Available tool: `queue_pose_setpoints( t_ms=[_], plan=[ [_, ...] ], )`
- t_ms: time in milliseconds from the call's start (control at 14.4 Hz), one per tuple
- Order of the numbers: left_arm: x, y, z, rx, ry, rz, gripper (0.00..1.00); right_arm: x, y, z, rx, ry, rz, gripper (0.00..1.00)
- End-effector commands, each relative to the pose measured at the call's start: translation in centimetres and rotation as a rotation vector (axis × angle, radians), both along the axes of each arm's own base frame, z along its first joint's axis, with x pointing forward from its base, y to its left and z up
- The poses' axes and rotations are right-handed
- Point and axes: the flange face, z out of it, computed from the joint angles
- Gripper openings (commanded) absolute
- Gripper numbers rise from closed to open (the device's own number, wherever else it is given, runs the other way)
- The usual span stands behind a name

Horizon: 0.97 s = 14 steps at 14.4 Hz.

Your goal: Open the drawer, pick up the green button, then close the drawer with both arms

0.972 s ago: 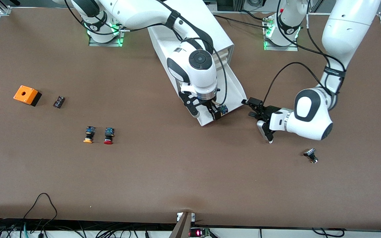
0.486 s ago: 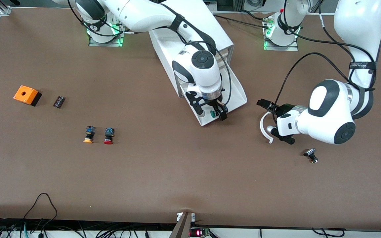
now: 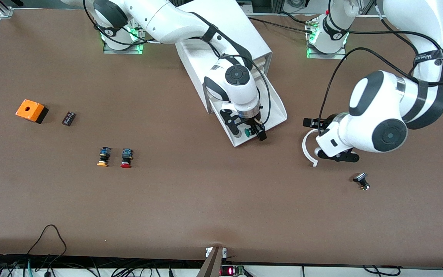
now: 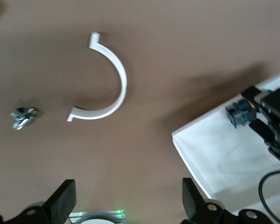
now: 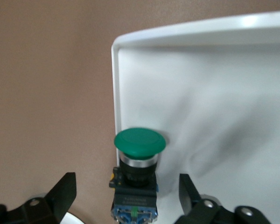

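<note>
Two tools on record. Right tool (image 3: 249,132): positioned over the front corner of the drawer (image 3: 273,104), which stands pulled out of the white cabinet (image 3: 221,34). Between its fingers sits the button (image 5: 139,175), green cap toward the top of the right wrist view, blue rear end toward the bottom; long axis runs across the tool's own reach. In the right wrist view the fingers stand wide of the body on both sides, so they merely frame it. Cap sits just inside the drawer's rim, beside the wall; that wall is the one obstruction to a sideways exit, so straight up looks the safer path.

Left tool (image 3: 331,148): unclenched, holding nothing, above the table (image 3: 190,200) over a white curved clip (image 4: 107,74), clear of the drawer front. Likely waiting; it is the farther arm for pushing the drawer home.

Other items: small metal part (image 3: 361,181), orange-capped button (image 3: 103,156), red-capped button (image 3: 126,157), orange box (image 3: 31,110).
</note>
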Motion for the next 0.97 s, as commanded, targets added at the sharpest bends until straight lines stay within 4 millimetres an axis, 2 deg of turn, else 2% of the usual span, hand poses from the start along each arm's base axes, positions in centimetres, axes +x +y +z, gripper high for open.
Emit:
queue_pose_setpoints(
  t_ms=[0,69,139,208,556,625,694,833,903],
  plan=[
    [0.1,-0.3,1.6,0.074,-0.013,0.043,1.0,-0.7,1.2,0.4,0.024,0.004,-0.005,0.46],
    [0.8,-0.1,2.9,0.063,-0.043,0.046,1.0,-0.7,1.2,0.5,0.024,0.003,-0.005,0.19],
    [1.2,-0.1,3.4,0.051,-0.055,0.051,1.0,-0.9,1.3,0.6,0.022,0.004,-0.002,0.06],
    [1.5,-0.1,3.4,0.051,-0.06,0.054,1.0,-0.9,1.4,0.6,0.021,0.002,0.001,0.0],
    [1.2,-1.2,3.5,0.056,-0.067,0.053,1.0,-0.8,1.0,2.0,-0.009,0.02,0.004,0.0],
    [1.2,-1.5,3.5,0.06,-0.068,0.071,1.0,-0.3,0.7,4.1,0.004,0.008,-0.004,0.0],
    [1.2,-1.5,3.5,0.07,-0.07,0.096,1.0,0.0,0.4,5.0,0.003,0.007,-0.006,0.0],
    [1.3,-1.8,3.3,0.084,-0.096,0.116,1.0,2.2,-1.6,7.4,0.004,-0.007,-0.014,0.0],
    [1.1,-2.5,2.4,0.086,-0.106,0.128,1.0,3.0,-2.5,8.5,-0.001,-0.008,0.017,0.0]
  ],
)
